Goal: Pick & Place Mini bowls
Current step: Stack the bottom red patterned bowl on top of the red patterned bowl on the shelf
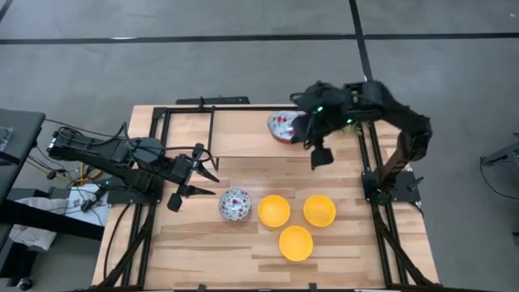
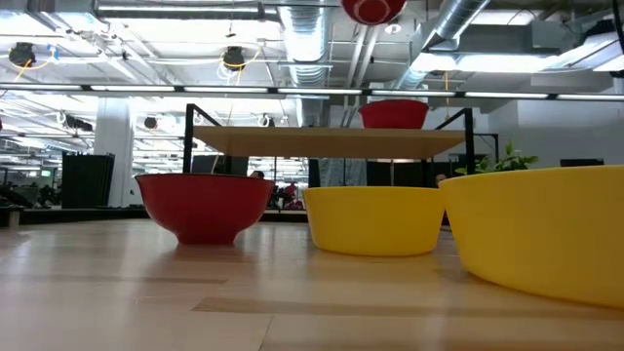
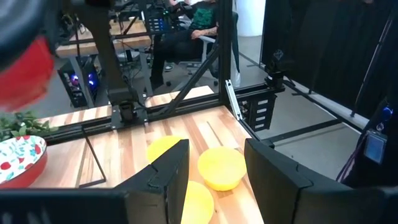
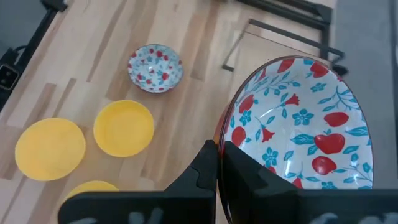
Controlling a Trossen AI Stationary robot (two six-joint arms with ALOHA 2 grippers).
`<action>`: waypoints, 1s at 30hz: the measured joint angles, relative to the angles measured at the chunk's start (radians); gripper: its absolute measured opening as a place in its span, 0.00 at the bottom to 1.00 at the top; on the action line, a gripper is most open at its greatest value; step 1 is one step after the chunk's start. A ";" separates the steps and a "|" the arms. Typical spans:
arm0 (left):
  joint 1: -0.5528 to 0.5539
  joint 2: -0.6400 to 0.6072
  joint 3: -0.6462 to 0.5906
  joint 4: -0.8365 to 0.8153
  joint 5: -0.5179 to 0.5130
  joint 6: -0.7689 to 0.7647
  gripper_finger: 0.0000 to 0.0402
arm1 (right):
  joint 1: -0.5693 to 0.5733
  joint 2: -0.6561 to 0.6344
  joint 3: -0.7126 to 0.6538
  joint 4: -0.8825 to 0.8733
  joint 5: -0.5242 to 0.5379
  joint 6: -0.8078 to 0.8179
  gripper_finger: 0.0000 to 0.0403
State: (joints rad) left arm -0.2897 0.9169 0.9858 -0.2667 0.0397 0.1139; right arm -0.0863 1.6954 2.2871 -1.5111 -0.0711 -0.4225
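A: Over the far right part of the tabletop, right gripper clamped on the rim of a floral bowl. White inside, red and blue flowers, red outside. Bowl is off the wood, held aloft.

B: Confirmed from the table-level camera: a red bowl bottom hangs at the very top of the picture, nothing under it. Left gripper?

A: At the left side of the tabletop, fingers spread apart, nothing between them. It points toward the bowls in the middle.

B: Count on the wood?

A: Second floral bowl sits upright just right of the left gripper. Three yellow bowls in a loose triangle to its right: two side by side, one nearer the front edge. None touching, all upright and apart.

B: Anything else?

A: Low raised shelf on a black frame at the far side, with a red-sided bowl on top. Green plant leaves showing behind the nearest yellow bowl. A seated person in the room beyond, at a desk.
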 joint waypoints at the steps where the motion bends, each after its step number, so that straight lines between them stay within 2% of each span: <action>1: 0.000 0.000 0.000 0.002 -0.010 0.000 0.38 | -0.015 -0.011 0.000 -0.011 0.000 0.006 0.01; 16: 0.000 0.000 0.000 0.015 -0.123 -0.104 0.38 | -0.247 -0.088 -0.001 -0.059 -0.002 0.038 0.01; 23: 0.000 0.000 0.000 0.022 -0.126 -0.105 0.38 | -0.290 -0.102 -0.002 -0.060 -0.001 0.056 0.01; 30: 0.000 0.000 0.000 0.029 -0.126 -0.105 0.38 | -0.296 -0.176 -0.002 -0.060 -0.004 0.060 0.01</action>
State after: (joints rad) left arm -0.2897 0.9173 0.9856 -0.2375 -0.0860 0.0093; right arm -0.3818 1.5194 2.2852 -1.5711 -0.0753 -0.3630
